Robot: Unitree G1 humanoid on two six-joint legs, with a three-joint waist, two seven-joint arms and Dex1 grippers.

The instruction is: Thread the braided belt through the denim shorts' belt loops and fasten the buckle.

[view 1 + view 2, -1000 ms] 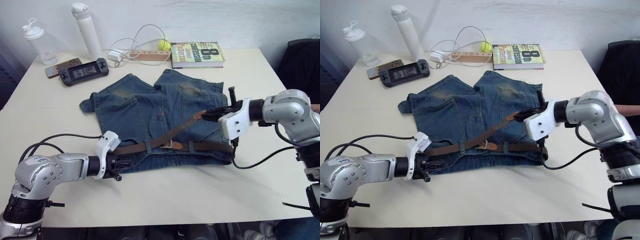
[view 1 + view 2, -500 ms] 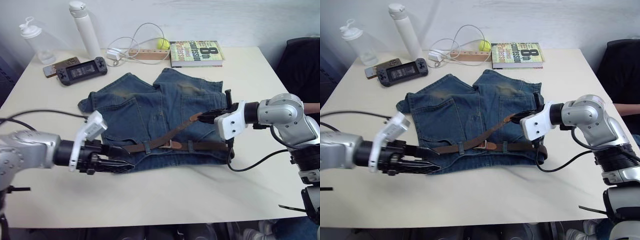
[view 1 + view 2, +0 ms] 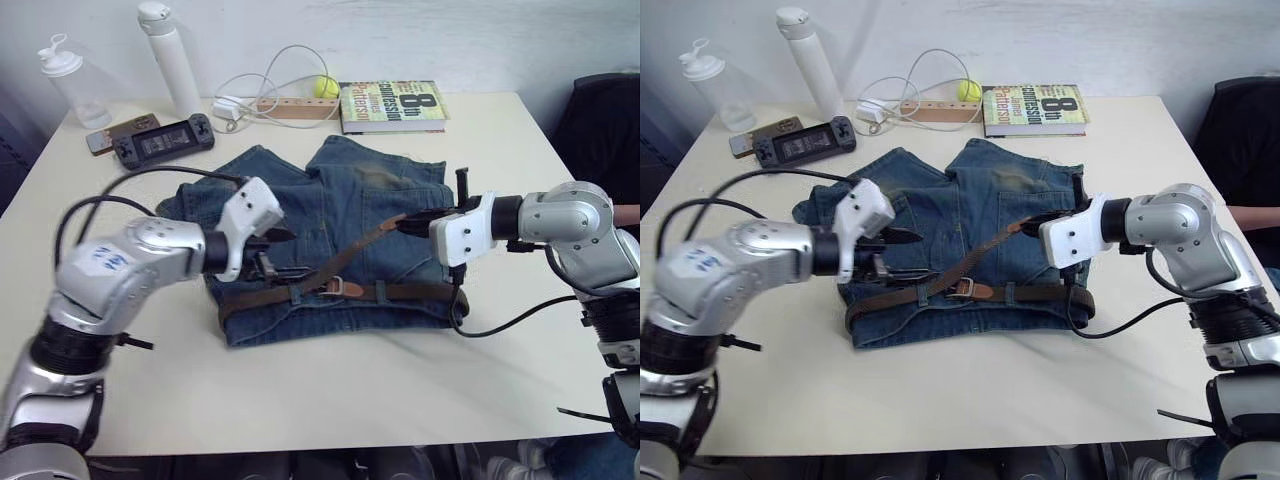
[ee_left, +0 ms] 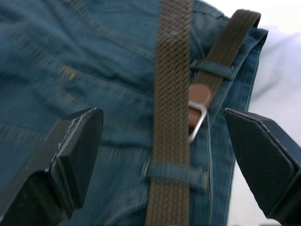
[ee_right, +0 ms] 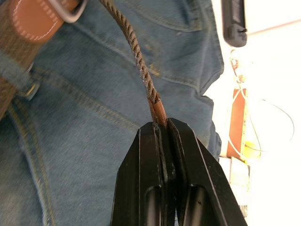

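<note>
belt: braided belt (image 3: pixel 400 292) threaded through belt loops (image 4: pixel 175 172)
right gripper (image 5: pixel 162 123): pinching tan tip
left gripper (image 4: pixel 164 141): spread, empty, over buckle (image 3: pixel 333 287)
left: fastening looks unfinished

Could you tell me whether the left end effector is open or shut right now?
Open. In the left wrist view its two black fingers stand wide apart over the denim shorts, with the braided belt lying untouched between them.

Blue denim shorts (image 3: pixel 330 215) with brownish faded patches; dark-brown woven belt (image 3: pixel 400 293) with tan leather tip and silver buckle (image 3: pixel 335 288); cream table (image 3: pixel 330 380); yellow ball (image 3: pixel 326 88).
</note>
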